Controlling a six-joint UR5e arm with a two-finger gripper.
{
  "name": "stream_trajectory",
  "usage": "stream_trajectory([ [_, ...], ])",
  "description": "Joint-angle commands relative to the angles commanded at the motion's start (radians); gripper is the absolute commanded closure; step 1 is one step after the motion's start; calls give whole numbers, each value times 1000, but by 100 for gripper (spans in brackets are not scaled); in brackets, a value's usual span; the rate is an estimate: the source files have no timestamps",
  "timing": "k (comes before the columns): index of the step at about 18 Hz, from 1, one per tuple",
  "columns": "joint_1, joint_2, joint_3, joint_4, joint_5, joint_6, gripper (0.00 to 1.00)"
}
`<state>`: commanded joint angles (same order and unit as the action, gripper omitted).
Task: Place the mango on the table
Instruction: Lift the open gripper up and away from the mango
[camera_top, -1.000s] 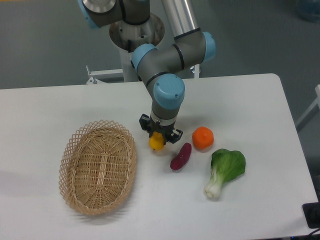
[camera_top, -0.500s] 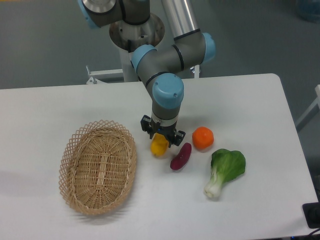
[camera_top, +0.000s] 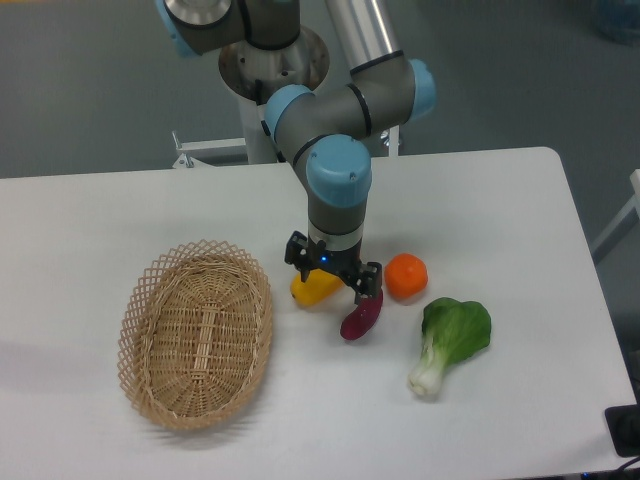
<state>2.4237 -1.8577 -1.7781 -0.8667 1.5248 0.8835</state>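
Fixed camera, looking down on the white table (camera_top: 500, 200): the UR5e arm reaches down from its grey pedestal at the far edge, its blue-capped wrist pointing straight at the tabletop; the gripper (camera_top: 333, 279) hangs low over the surface with its black fingers (camera_top: 297, 252) spread wide, clasping nothing. The mango (camera_top: 315, 289), yellow shading to orange, lies on its side on the table directly beneath the gripper, its upper part hidden by the tool; one finger stands at its left, the other beyond its right end, and neither visibly presses on it; whether a fingertip brushes the fruit cannot be told from this angle. Just to the right of the mango lies the small purple sweet potato (camera_top: 361, 317), tilted, with the right-hand finger over its upper tip; contact there cannot be judged either. The round orange (camera_top: 406, 276) sits near the sweet potato's upper end, apart from the gripper; a bok choy (camera_top: 449, 340) with green leaves and a white stalk lies further right, toward the front. The oval wicker basket (camera_top: 150, 300) rests on the left half of the table, its right rim near the mango but not touching it.
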Motion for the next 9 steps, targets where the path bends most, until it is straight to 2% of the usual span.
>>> stream_trajectory([
  [6,38,31,101,-21,12,54,0],
  [9,70,69,115,-80,12,104,0],
])
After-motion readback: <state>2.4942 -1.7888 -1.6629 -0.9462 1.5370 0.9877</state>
